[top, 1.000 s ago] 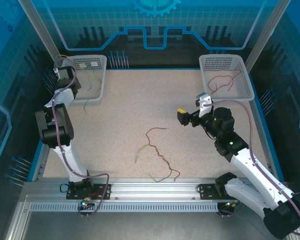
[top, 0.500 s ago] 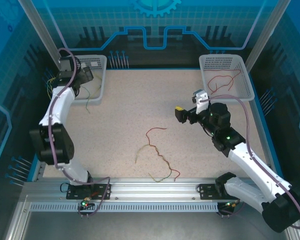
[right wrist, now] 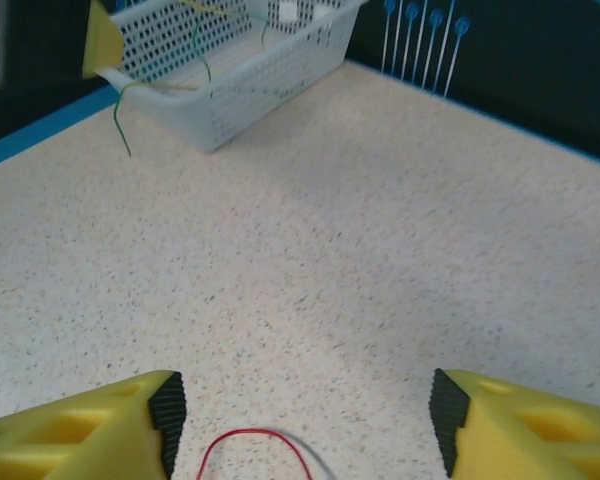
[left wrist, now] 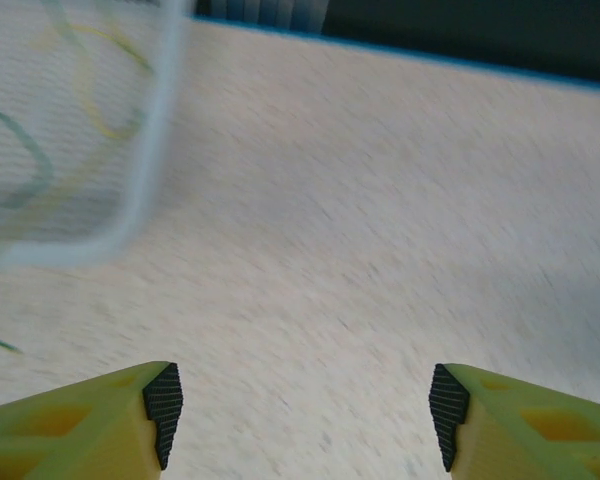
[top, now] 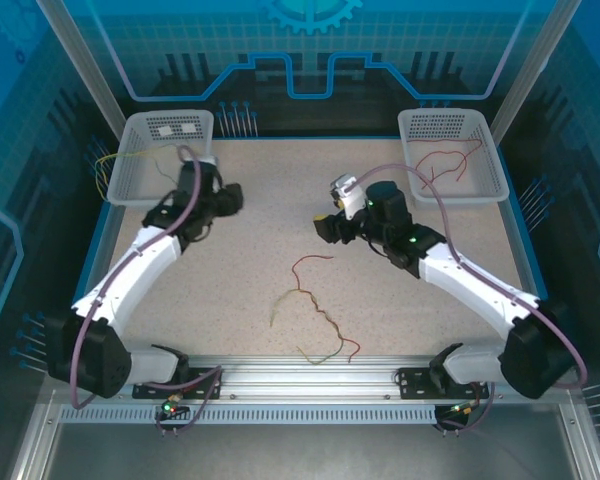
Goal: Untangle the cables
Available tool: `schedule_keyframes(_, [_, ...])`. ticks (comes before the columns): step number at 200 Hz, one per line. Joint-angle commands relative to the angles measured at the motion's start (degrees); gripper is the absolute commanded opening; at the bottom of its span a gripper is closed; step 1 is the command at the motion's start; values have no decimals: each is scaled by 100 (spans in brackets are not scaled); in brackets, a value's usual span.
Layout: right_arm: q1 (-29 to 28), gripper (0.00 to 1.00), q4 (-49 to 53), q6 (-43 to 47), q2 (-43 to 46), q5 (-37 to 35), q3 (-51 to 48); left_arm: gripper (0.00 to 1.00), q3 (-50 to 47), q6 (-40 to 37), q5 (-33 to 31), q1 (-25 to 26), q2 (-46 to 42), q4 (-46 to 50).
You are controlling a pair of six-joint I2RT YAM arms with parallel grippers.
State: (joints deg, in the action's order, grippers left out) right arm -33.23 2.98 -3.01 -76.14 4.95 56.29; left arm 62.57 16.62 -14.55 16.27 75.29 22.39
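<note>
A: The cables (top: 316, 308) are lying in a loose knot on the bench (top: 280, 170), near its front edge and between the two arms. Red, yellow and green strands are crossing one another there. What is worrying you?

B: Both grippers are only partly open and are holding nothing. The right gripper (top: 327, 225) is hovering just beyond the knot, and in its wrist view a red loop (right wrist: 255, 436) is peeking in low between the fingers. If it is closing on one strand only and pulling fast, I think the knot is getting tighter, not looser.

A: And the left gripper (top: 230, 196)?

B: It is hanging beside the left basket (top: 145, 125), well apart from the knot. A green strand (right wrist: 120, 118) is drooping over the corner of that basket. An arm passing close there is risking to catch it and drag it out.

A: How are the cables looking?

B: They are looking very thin, wavy and limp, so they are lying flat on the surface. The pale yellow one is almost disappearing against the speckled bench, so the fingers may be closing beside it and missing it. Some strands are already lying apart: red ones in the right basket (top: 445, 125), yellow and green ones in the left.
</note>
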Motion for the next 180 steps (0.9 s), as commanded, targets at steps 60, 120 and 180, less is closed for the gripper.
schedule_keyframes(60, [-175, 66, -24, -215, -377, 127, 55, 70, 618, -62, -381, -1300, 162, 664])
schedule_keyframes(120, [-205, 70, -72, -203, -341, 253, 24, 92, 2029, 2262, 1532, -3407, 2103, -310])
schedule_keyframes(180, [-191, 75, -140, -45, 361, 57, -449, 96, 3513, 3156, 842, -3775, 3946, -45])
